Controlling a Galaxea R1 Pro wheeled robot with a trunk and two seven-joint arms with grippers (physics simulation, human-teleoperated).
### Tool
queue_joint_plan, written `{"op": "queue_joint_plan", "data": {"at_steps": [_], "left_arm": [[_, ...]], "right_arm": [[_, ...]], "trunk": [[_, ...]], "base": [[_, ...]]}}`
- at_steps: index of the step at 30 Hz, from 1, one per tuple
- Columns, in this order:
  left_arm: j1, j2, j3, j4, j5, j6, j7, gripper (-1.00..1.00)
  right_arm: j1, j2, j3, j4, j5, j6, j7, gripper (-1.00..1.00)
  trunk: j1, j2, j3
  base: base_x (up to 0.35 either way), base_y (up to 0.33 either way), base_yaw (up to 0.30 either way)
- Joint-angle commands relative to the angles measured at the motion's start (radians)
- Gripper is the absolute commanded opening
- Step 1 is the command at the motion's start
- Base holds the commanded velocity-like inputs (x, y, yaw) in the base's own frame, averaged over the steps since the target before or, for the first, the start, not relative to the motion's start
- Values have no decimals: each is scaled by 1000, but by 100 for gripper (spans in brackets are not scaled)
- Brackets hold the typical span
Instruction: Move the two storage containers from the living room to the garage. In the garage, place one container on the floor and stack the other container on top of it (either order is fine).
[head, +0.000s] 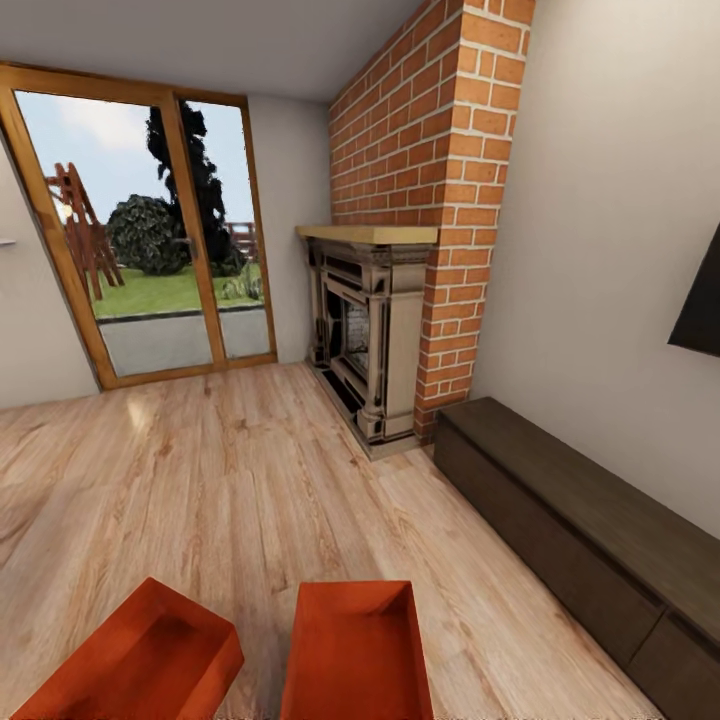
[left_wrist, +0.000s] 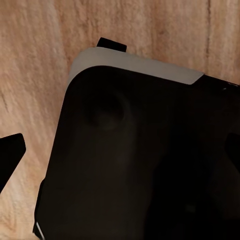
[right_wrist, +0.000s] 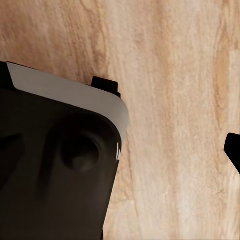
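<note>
From the head view, two orange-red storage containers sit on the light wood-plank floor (head: 230, 470) at the near edge of the living room: the left container (head: 140, 655) is turned at an angle, the right container (head: 358, 650) lies squarer, and the two are just beside each other with a strip of floor between. Both are lidless with plain, slightly tapering walls, and what shows of their insides holds nothing. Beyond them stand a brick fireplace (head: 385, 300), wood-framed glass doors (head: 150, 230) and a long dark cabinet (head: 590, 530) along the wall. In the left wrist view, a dark robot body with a pale grey edge (left_wrist: 145, 155) hangs over the planks, and one black fingertip (left_wrist: 10, 155) of the left hand pokes in at the border; I cannot tell how far that hand is spread or where the containers lie from it. The right wrist view gives the same kind of sight: a dark body (right_wrist: 55, 165), planks, and a black fingertip (right_wrist: 233, 147) of the right hand at the edge, its opening not readable.
</note>
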Motion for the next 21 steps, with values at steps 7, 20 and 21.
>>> {"op": "queue_joint_plan", "data": {"at_steps": [7,20,21], "left_arm": [[0,0,-1,-7,5,5,3,100],[0,3,-7,-1,-2,4,3,100],[0,4,-6,0,-1,4,3,100]], "right_arm": [[-1,0,4,3,2,-6,-2,100],[-1,0,5,1,1,-6,-2,100],[-1,0,5,1,1,-6,-2,100]], "trunk": [[0,-1,-12],[0,-1,-33],[0,-1,-35]], "base": [[0,0,0],[0,0,0],[0,0,0]]}}
